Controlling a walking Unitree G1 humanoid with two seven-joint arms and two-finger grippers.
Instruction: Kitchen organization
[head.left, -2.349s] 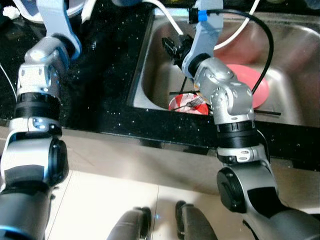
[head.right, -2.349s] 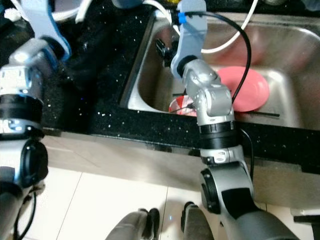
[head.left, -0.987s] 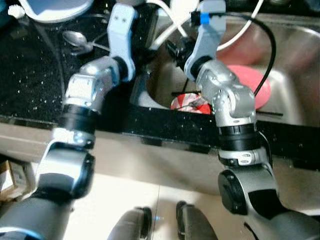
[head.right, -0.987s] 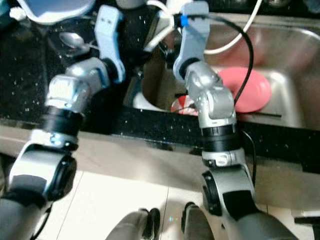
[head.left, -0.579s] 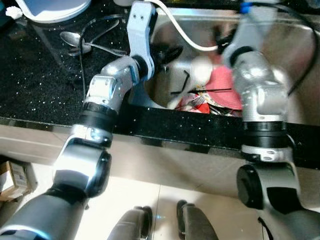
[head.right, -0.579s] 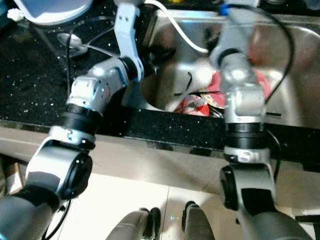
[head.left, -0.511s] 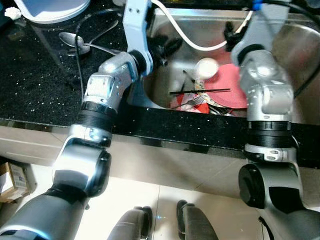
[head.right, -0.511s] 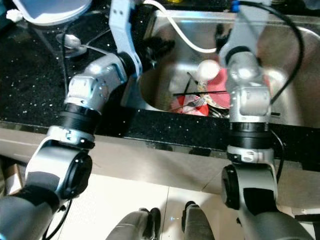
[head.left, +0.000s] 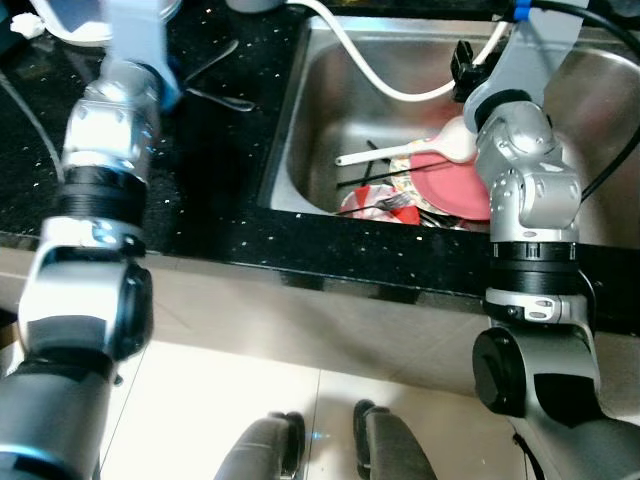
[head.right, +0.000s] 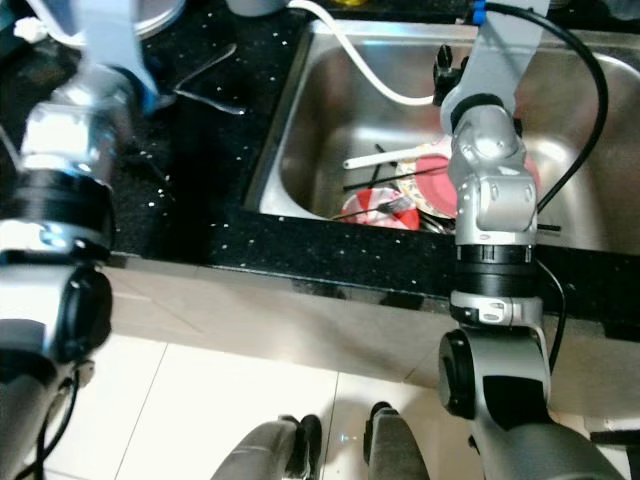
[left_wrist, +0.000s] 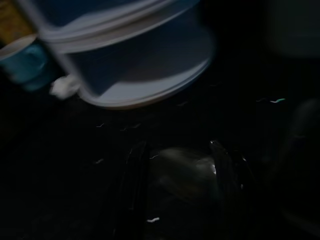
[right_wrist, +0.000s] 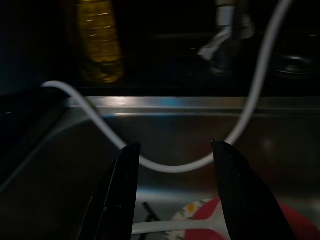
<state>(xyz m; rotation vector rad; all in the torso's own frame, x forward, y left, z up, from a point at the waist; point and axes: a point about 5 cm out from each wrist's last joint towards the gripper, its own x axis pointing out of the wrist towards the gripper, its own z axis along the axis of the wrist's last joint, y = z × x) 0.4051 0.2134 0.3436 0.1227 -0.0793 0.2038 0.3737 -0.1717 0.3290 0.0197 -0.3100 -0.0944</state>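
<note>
The steel sink (head.left: 330, 110) holds a red plate (head.left: 455, 195). A white ladle (head.left: 455, 143) lies across it, handle toward the left, among black chopsticks (head.left: 375, 183) and a fork. My right gripper (right_wrist: 175, 144) hangs open over the sink's back, and a white hose (right_wrist: 170, 167) runs beyond its fingers. My left arm (head.left: 105, 130) reaches up over the black counter at the far left. In the dark left wrist view my left gripper (left_wrist: 175, 145) is open above the counter. A shiny spoon bowl (left_wrist: 187, 170) lies between its fingers, and I cannot tell if they touch it.
A metal spoon (head.left: 222, 97) lies on the black counter (head.left: 210, 170) left of the sink. A stacked blue-white container (left_wrist: 130, 60) and a teal cup (left_wrist: 25, 62) stand ahead of the left gripper. An oil bottle (right_wrist: 100, 45) and the faucet (right_wrist: 225, 30) stand behind the sink.
My left arm has swung from the sink's left edge back over the counter at far left. The white ladle now lies across the red plate. The right arm has moved to the right over the sink.
</note>
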